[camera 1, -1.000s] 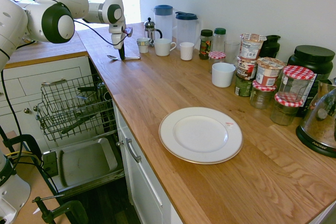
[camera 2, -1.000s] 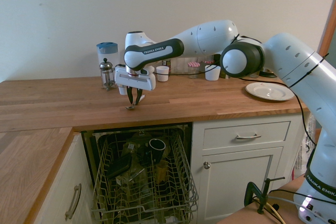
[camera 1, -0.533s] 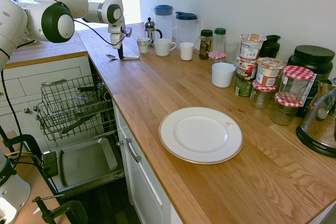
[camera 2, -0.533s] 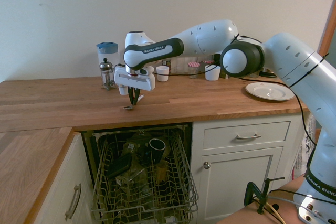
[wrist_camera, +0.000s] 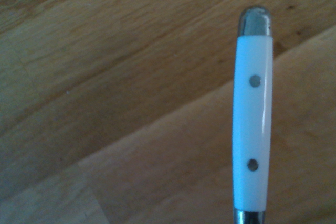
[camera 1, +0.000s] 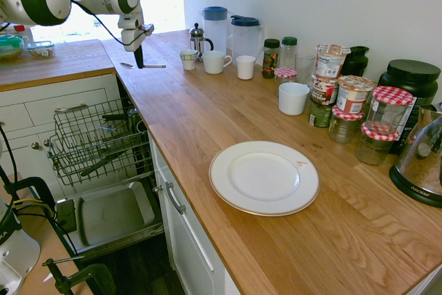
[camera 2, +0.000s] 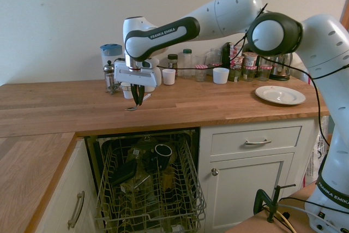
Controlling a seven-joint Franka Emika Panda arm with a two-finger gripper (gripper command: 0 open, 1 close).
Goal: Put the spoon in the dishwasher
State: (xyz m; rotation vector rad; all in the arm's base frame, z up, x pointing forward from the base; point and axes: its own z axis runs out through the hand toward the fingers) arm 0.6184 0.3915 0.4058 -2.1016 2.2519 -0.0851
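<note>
One slim silver metal spoon with white riveted handle [camera 1: 141, 66] pinched at its metal neck, level, in the closed gripper [camera 1: 139, 64], above the oak countertop [camera 1: 228, 115]. Light, stiff, slippery; may swivel.

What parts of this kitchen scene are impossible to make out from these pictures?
- Spoon: the wrist view shows only its white handle; the picture's bottom edge cuts off the bowl.
- Gripper: in the second exterior view, the contact with the spoon is too small to see.
- Dishwasher: dark items in the rack overlap, so the second exterior view does not show which slots are free.
- Jar labels: too small to read in the first exterior view.
</note>
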